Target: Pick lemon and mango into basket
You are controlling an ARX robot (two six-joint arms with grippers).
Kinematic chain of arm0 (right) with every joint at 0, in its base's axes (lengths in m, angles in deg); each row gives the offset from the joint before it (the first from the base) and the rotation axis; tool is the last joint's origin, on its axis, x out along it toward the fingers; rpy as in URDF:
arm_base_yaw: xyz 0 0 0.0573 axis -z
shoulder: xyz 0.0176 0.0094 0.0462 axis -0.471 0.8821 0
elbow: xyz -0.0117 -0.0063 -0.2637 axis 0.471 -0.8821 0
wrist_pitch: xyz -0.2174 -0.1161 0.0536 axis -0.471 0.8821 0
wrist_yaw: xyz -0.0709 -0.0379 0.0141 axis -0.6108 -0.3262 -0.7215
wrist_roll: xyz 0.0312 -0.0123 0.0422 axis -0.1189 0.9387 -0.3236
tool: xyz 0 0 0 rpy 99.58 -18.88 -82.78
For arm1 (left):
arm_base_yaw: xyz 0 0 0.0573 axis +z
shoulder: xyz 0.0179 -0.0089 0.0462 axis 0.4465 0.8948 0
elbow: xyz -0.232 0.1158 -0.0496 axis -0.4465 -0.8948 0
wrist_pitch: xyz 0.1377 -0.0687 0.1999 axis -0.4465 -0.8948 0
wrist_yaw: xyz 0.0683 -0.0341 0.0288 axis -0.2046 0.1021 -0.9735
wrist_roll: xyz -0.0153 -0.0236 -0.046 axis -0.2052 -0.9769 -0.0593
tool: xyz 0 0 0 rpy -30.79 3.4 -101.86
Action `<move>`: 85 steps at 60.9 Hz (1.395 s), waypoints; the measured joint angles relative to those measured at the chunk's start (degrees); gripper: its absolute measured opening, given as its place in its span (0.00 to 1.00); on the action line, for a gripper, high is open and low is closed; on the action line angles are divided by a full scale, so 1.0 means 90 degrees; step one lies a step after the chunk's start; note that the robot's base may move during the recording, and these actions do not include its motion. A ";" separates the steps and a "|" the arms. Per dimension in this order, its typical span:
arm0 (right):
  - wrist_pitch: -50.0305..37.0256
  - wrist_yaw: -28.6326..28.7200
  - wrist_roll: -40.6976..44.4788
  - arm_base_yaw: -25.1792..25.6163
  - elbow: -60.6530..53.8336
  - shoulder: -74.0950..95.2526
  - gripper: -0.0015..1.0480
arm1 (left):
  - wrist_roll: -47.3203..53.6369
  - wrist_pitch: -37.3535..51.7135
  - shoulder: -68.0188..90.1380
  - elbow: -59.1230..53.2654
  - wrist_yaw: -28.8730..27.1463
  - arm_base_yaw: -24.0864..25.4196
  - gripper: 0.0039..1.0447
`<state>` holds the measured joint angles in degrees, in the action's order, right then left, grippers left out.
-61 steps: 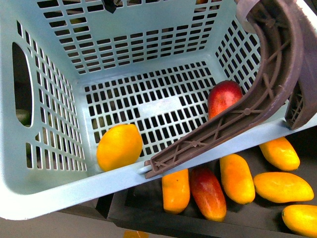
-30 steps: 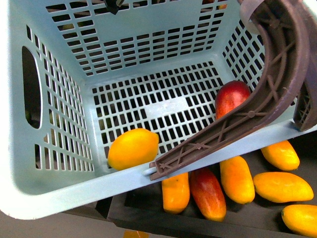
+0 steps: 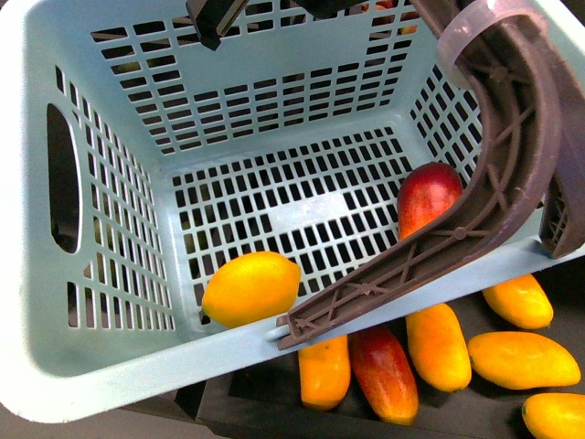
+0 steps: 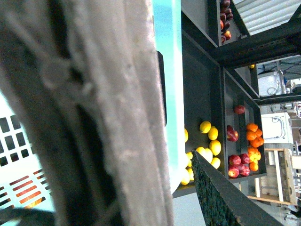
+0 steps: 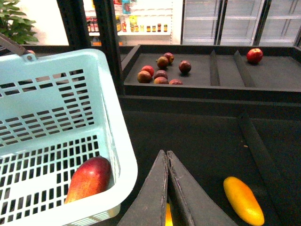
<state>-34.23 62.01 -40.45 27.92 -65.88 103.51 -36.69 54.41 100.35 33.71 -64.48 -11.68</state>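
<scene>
In the front view the basket (image 3: 110, 366) fills most of the frame. The lemon (image 3: 249, 289) lies on its slotted floor in the near left part, against the near wall. Further right the mango (image 3: 428, 198) rests on the floor by the right wall, partly behind the brown handle (image 3: 498, 174) that arcs across that corner. On the dark shelf (image 3: 265, 402) below the near rim lie orange-yellow mangoes (image 3: 437, 346) and a red one.

The left wrist view shows a blurred brown bar right against the lens with the basket wall beside it; whether the left end effector is apart or together cannot be told.

In the right wrist view the right end effector (image 5: 167, 157) has its fingers pressed together, empty, outside the basket just beside its rim, with the mango (image 5: 89, 178) inside close by.
</scene>
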 joint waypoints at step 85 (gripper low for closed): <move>0.1826 -0.0010 0.0010 0.0000 0.0000 -0.1792 0.92 | -0.0036 0.0000 0.0000 0.0000 0.0153 -0.0078 0.27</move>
<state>-17.79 61.93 -40.36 27.92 -65.88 87.38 -37.01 54.41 100.35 33.71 -63.11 -12.37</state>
